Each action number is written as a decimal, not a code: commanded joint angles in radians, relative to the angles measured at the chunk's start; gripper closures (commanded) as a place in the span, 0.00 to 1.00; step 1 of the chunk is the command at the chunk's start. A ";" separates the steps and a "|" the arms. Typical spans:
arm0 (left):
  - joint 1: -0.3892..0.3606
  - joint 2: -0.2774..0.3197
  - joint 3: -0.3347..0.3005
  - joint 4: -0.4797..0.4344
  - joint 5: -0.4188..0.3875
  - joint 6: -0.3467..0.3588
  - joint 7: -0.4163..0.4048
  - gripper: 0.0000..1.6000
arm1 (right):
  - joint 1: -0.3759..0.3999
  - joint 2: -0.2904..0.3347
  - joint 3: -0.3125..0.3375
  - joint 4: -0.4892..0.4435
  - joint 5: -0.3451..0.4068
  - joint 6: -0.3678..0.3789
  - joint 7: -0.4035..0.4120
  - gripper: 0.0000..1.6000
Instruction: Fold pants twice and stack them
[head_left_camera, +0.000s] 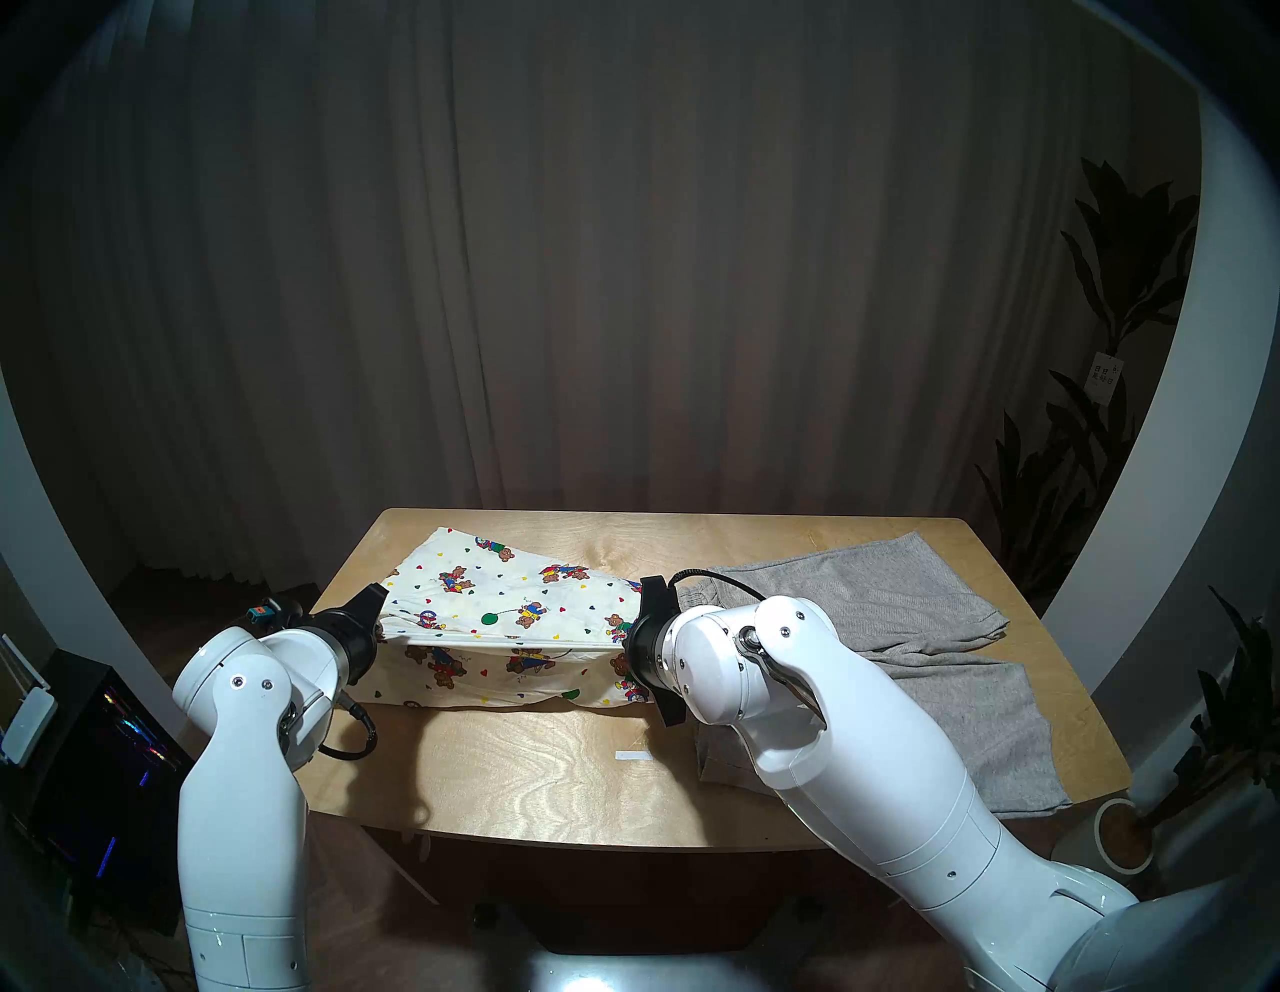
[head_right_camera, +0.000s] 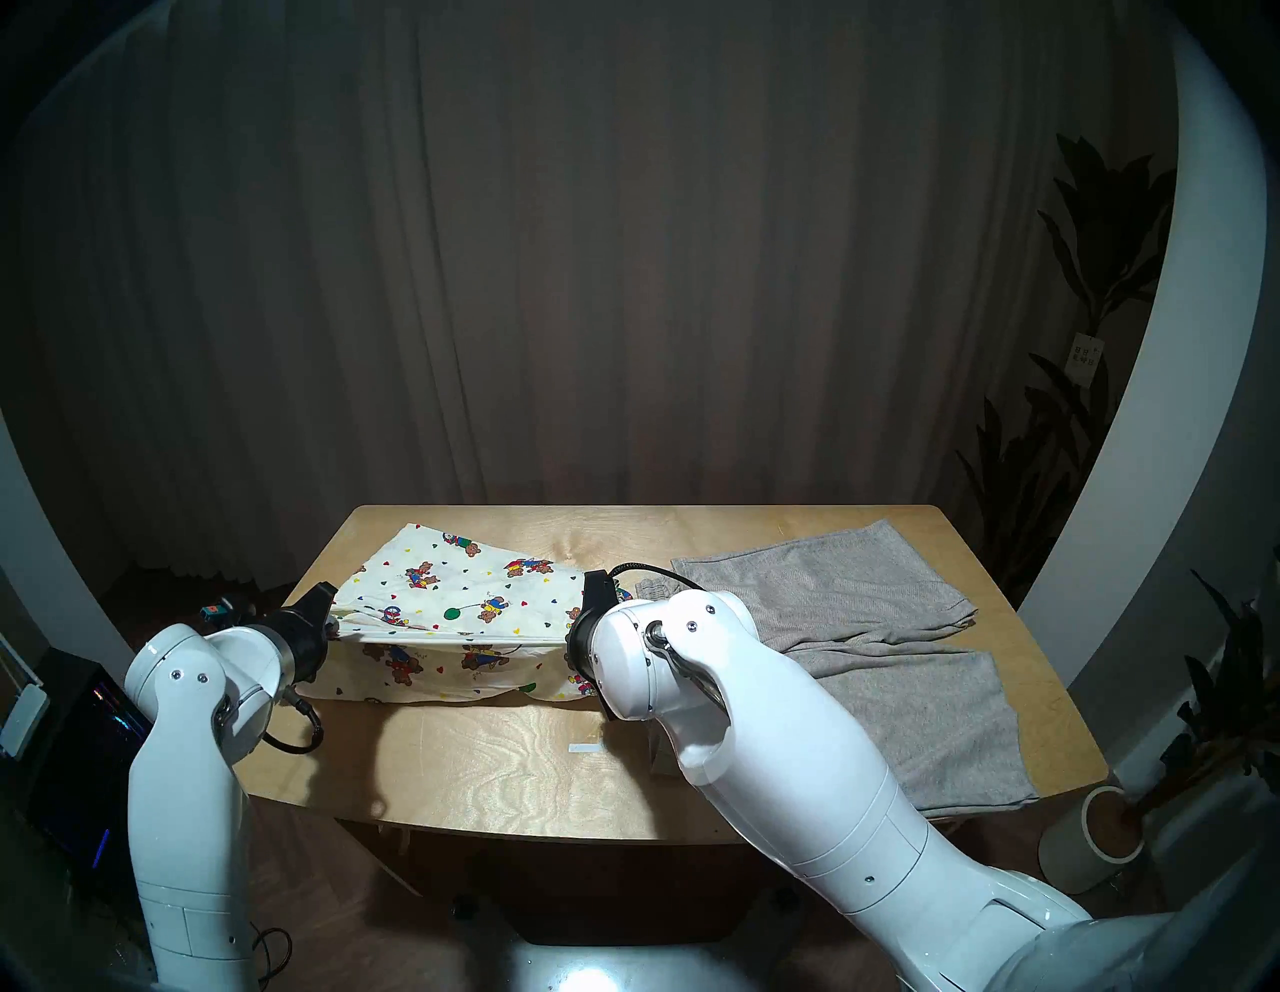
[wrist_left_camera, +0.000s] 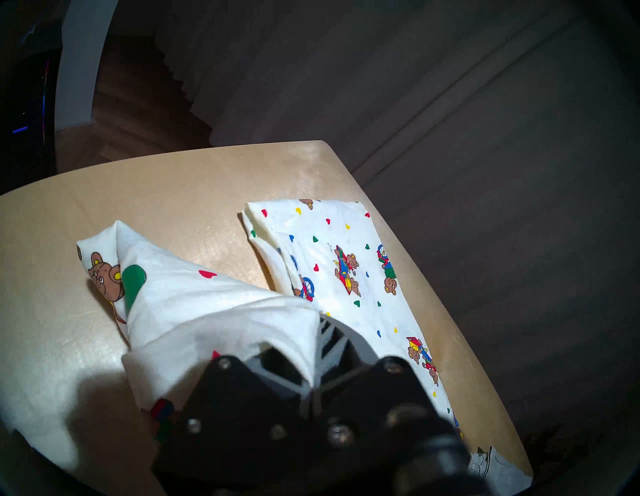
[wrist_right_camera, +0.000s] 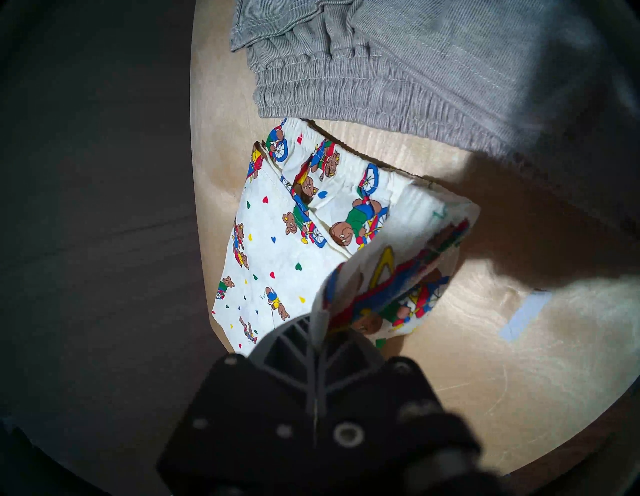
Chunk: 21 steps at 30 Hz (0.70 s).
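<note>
**Both grippers holding the bear-print shorts up over the table**

A tan wooden table (head_left_camera: 526, 776) is standing before a dark curtain (head_left_camera: 623, 242), carrying both garments. The grey knit shorts (head_left_camera: 921, 623) are lying flat and unfolded across the table's right half, their gathered waistband pointing toward the middle and sitting just beside the printed pair.

The cream teddy-bear shorts (head_left_camera: 499, 603) are occupying the left half. Their far part is resting on the wood, while the near edge is being held up in the air, stretched fairly taut between the two arms, with a lower layer draping down to the tabletop beneath it.

The left gripper (wrist_left_camera: 313, 350) is pinching the left end of that raised edge, its fingers pressed together on a bunch of cream fabric. The right gripper (wrist_right_camera: 320, 332) is likewise clamped tight on the right end, near the elastic waistband, with cloth emerging from between its fingers.

A small white strip of tape (head_left_camera: 632, 755) is lying on the bare wood near the front, close to the right arm.
</note>
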 joint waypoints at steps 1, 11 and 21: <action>-0.117 0.117 -0.004 0.063 -0.004 0.007 -0.040 1.00 | 0.060 -0.050 0.016 0.030 -0.002 -0.008 0.021 1.00; -0.206 0.197 0.037 0.178 -0.021 0.028 -0.088 1.00 | 0.112 -0.093 0.021 0.114 -0.005 -0.010 0.043 1.00; -0.292 0.246 0.086 0.266 -0.025 0.044 -0.129 1.00 | 0.157 -0.125 0.036 0.198 -0.002 -0.015 0.062 1.00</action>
